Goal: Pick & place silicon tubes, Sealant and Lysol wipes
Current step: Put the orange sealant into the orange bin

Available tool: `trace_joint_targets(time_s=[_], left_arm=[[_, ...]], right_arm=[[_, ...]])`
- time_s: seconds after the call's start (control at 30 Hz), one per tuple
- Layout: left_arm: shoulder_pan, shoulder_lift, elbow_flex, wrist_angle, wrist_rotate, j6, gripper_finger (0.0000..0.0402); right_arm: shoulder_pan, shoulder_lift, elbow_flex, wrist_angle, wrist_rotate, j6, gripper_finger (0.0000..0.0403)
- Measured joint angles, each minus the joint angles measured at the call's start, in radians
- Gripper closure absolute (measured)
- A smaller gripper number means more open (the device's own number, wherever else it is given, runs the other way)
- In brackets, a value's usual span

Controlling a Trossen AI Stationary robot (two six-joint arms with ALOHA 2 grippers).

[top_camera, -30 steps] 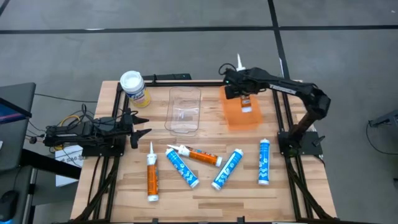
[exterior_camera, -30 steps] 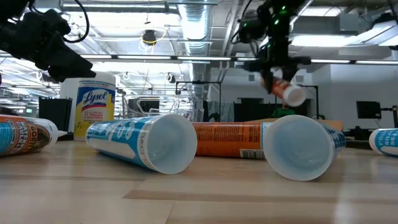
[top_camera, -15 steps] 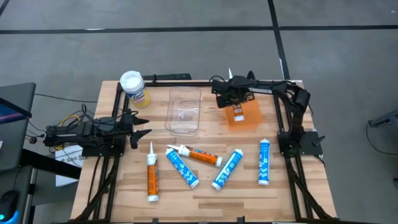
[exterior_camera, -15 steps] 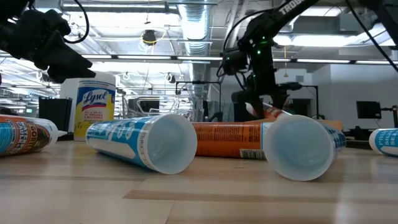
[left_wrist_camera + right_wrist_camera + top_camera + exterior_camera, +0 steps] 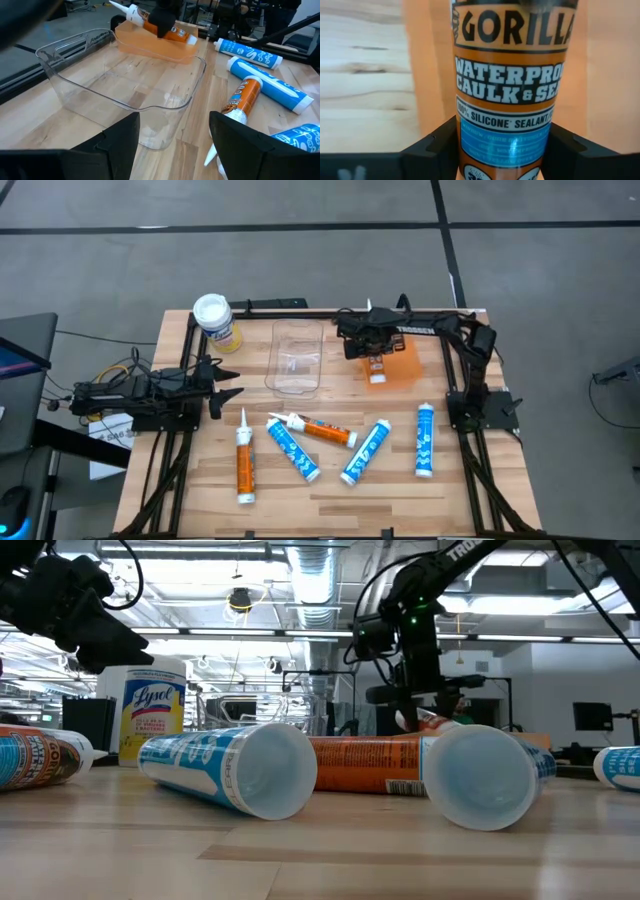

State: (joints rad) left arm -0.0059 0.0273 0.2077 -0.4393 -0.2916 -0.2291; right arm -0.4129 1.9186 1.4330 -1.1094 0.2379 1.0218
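Right gripper (image 5: pixel 374 358) upper center-right clamps orange sealant tube (image 5: pixel 505 100) over orange tray (image 5: pixel 405 366); left gripper (image 5: pixel 228 379) idle at left edge, fingers about half open, empty.

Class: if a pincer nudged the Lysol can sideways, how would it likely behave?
The Lysol can stands upright on a flat base, so it would probably slide, or tip if pushed high. Once down, its round body would likely roll.

Six sealant tubes (image 5: pixel 301 457) (one held aloft), one Lysol wipes (image 5: pixel 216 321) canister, two bins (image 5: pixel 297 358).
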Motion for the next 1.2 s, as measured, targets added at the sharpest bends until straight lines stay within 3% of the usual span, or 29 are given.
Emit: trace_joint_targets(time_s=[0.47, 1.2], left_arm=[[0.0, 0.0, 0.0, 0.0, 0.0, 0.0, 0.017], [0.0, 0.0, 0.0, 0.0, 0.0, 0.0, 0.017]], right_arm=[[0.021, 0.0, 0.001, 0.025, -0.002, -0.009, 0.017], [0.048, 0.0, 0.001, 0.096, -0.025, -0.035, 0.0168]])
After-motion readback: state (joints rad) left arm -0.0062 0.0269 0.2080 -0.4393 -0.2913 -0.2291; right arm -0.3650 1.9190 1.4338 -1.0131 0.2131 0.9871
